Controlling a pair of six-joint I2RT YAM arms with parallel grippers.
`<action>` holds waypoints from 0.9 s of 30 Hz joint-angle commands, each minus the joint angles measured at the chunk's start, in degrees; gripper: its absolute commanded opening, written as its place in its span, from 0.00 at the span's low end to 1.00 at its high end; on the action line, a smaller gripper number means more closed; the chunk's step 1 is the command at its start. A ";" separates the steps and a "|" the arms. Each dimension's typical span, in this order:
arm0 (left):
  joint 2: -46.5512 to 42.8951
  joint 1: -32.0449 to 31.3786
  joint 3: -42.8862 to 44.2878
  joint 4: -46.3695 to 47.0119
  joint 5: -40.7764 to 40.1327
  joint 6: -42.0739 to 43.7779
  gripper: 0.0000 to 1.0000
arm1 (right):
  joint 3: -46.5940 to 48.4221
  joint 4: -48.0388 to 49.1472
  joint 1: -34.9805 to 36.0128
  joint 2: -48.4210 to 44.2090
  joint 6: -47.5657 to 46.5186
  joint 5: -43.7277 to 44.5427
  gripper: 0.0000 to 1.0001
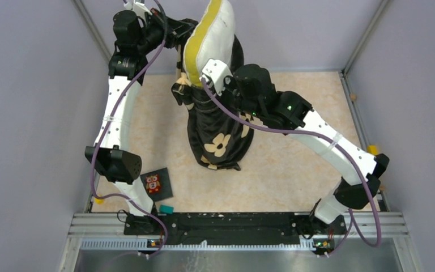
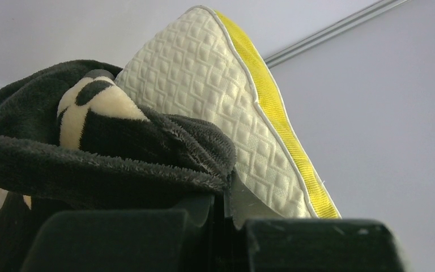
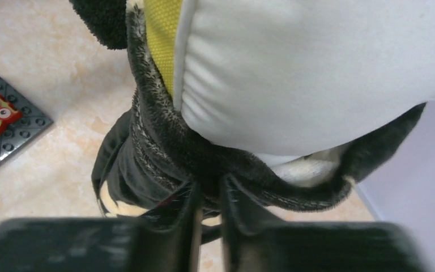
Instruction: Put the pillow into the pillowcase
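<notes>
- The pillow (image 1: 210, 39) stands on end between your two pincers. Its upper part sticks up above both of them, out of the sack's mouth, and its lower part is sunk inside.
- Its yellow band runs along the edge turned toward your left pincer (image 1: 177, 29). The plain white face bulges just above your right pincer (image 1: 208, 79).
- The pillowcase (image 1: 218, 136) hangs below both pincers with its rim gathered round the pillow. Its closed end is down at the table (image 1: 300, 170); you cannot tell whether it rests there.
- In the left wrist view, your left pincer (image 2: 226, 211) has its fingers closed together. The black plush rim (image 2: 102, 170) is nipped at the fingertips and drapes over them. The quilted side of the pillow (image 2: 215, 96) rises just beyond.
- In the right wrist view, your right pincer (image 3: 208, 195) is closed to a thin slit, with a fold of the rim (image 3: 204, 164) pinched in it.
- An owl card (image 3: 0, 122) lies flat on the table, below and left of the right pincer, apart from the sack.
</notes>
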 commanded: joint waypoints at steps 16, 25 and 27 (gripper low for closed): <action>-0.72 -0.01 10.14 6.99 -0.14 1.10 0.00 | 9.06 27.86 1.79 -7.38 4.75 11.04 0.00; 3.30 -1.27 13.72 16.88 3.84 -3.61 0.00 | 24.70 25.39 1.39 0.43 1.51 15.88 0.00; 2.91 -1.99 13.30 20.03 4.64 -4.30 0.00 | 35.03 23.75 1.13 4.12 -0.85 16.66 0.00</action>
